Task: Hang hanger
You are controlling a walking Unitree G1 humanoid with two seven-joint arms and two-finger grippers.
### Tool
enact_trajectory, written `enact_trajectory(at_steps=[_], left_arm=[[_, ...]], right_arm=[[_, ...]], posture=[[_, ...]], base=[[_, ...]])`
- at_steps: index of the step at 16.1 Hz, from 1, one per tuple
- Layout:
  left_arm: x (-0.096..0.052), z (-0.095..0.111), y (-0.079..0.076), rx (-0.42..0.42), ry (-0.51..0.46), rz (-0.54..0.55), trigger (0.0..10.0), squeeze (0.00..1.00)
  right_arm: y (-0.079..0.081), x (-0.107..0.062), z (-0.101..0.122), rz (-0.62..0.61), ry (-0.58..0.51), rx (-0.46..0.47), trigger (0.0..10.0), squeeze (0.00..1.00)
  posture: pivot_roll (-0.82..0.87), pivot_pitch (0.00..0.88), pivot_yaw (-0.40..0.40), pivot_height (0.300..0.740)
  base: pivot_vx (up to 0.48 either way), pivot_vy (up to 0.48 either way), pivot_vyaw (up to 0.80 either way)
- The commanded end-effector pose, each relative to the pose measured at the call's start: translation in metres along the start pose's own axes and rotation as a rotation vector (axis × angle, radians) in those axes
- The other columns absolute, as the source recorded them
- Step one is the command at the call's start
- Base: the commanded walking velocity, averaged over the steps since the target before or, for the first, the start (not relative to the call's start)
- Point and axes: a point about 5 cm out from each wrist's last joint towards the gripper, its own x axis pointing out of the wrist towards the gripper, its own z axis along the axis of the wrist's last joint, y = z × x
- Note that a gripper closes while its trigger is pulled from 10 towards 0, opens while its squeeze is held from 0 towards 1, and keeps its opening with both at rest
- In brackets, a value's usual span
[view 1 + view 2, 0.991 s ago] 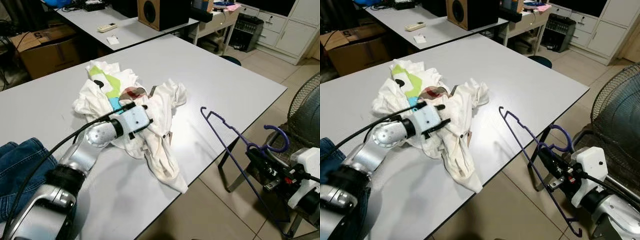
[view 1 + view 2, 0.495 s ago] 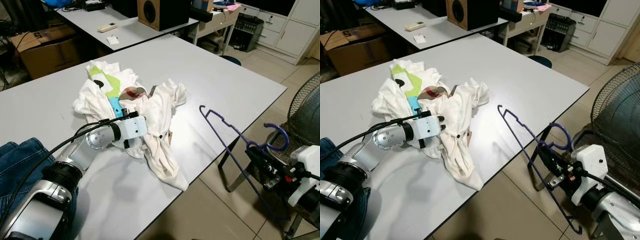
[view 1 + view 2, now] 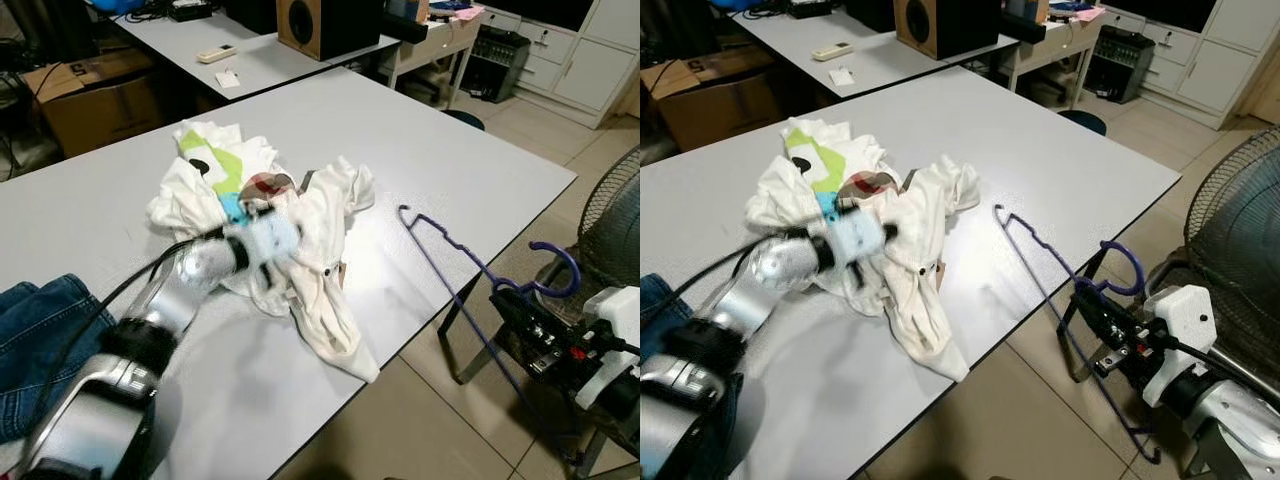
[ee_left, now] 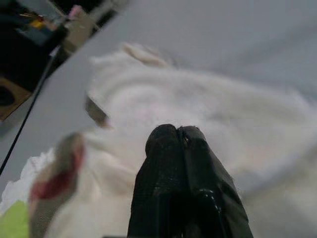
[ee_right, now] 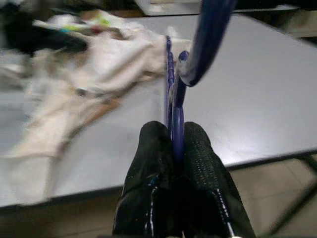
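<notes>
two claws are working: the right claw [image 3: 1102, 325] is gripping the purple hanger [image 3: 1060, 270] beyond the desk [image 3: 1060, 160] edge; the left claw [image 4: 173, 136], fingers pressed together, is reaching over the white shirt [image 3: 910, 250]. advice: find the collar before inserting the hanger.

Right tool [image 5: 173, 136] clamps purple hanger [image 5: 171, 94] near white clothes [image 5: 94, 59].

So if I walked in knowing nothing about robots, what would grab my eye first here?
Probably the crumpled white shirt with its green and blue print, heaped mid-way along the grey table, with the left gripper moving just above it, fingers together. Next, the purple hanger, pinched by the right gripper off the table's right edge, one end poking out over the tabletop.
</notes>
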Motion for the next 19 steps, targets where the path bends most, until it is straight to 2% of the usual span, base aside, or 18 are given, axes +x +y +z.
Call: enact_trajectory(at_steps=[1,6,7,8,9,10,11,12,13,14,16,19], left_arm=[[0.004,0.024,0.028,-0.079,-0.089,0.119,0.0,0.00],[0.010,0.065,0.061,-0.133,-0.246,0.238,0.0,0.00],[0.009,0.065,0.058,-0.062,-0.225,0.166,0.0,0.00],[0.009,0.062,0.055,-0.032,-0.211,0.118,0.0,0.00],[0.005,0.050,0.050,0.019,-0.154,0.064,0.0,0.00],[-0.002,0.031,0.049,0.060,-0.063,0.064,10.0,0.00],[-0.008,0.021,0.052,0.060,-0.025,0.089,10.0,0.00],[-0.010,0.017,0.053,0.059,-0.011,0.111,10.0,0.00],[-0.015,0.007,0.054,0.037,0.020,0.131,10.0,1.00],[-0.018,0.001,0.051,0.017,0.033,0.121,10.0,1.00],[-0.022,-0.014,0.036,-0.118,0.050,0.077,10.0,1.00],[-0.030,-0.030,0.011,-0.165,0.073,-0.033,10.0,1.00]], right_arm=[[0.014,0.001,0.015,0.121,-0.039,0.010,10.0,0.00],[0.044,0.007,0.013,0.313,-0.008,0.046,10.0,0.00],[0.046,0.008,0.010,0.323,0.010,0.043,10.0,0.00],[0.046,0.008,0.009,0.323,0.019,0.041,10.0,0.00],[0.042,0.006,0.006,0.276,0.050,0.018,10.0,0.00],[0.027,0.001,-0.002,0.157,0.093,-0.016,10.0,0.00],[0.014,-0.004,-0.007,0.068,0.117,-0.034,10.0,0.00],[0.009,-0.006,-0.008,0.043,0.123,-0.041,10.0,0.00],[-0.002,-0.013,-0.004,-0.018,0.117,-0.055,10.0,0.00],[-0.007,-0.018,0.000,-0.057,0.098,-0.064,10.0,0.00],[-0.022,-0.033,0.021,-0.185,-0.019,-0.030,10.0,0.00],[-0.021,-0.037,0.014,-0.183,-0.005,0.002,10.0,0.00]], posture=[[-0.12,0.000,0.024,0.740],[-0.12,0.000,0.049,0.740],[-0.11,0.000,0.057,0.740],[-0.11,0.000,0.057,0.740],[-0.11,0.000,0.064,0.740],[-0.11,0.000,0.069,0.740],[-0.11,0.000,0.069,0.740],[-0.11,0.000,0.069,0.740],[-0.12,0.000,0.065,0.740],[-0.12,0.000,0.062,0.740],[-0.13,0.000,0.066,0.740],[-0.16,0.000,0.074,0.740]], base=[[0.000,0.000,0.00],[0.000,0.000,0.00],[0.000,0.000,0.00],[0.000,0.000,0.00],[0.000,0.000,0.00],[0.000,0.000,0.00],[0.000,0.000,0.00],[0.000,0.000,0.00],[0.000,0.000,0.00],[0.000,0.000,0.00],[0.000,0.000,0.00],[0.000,0.000,0.00]])
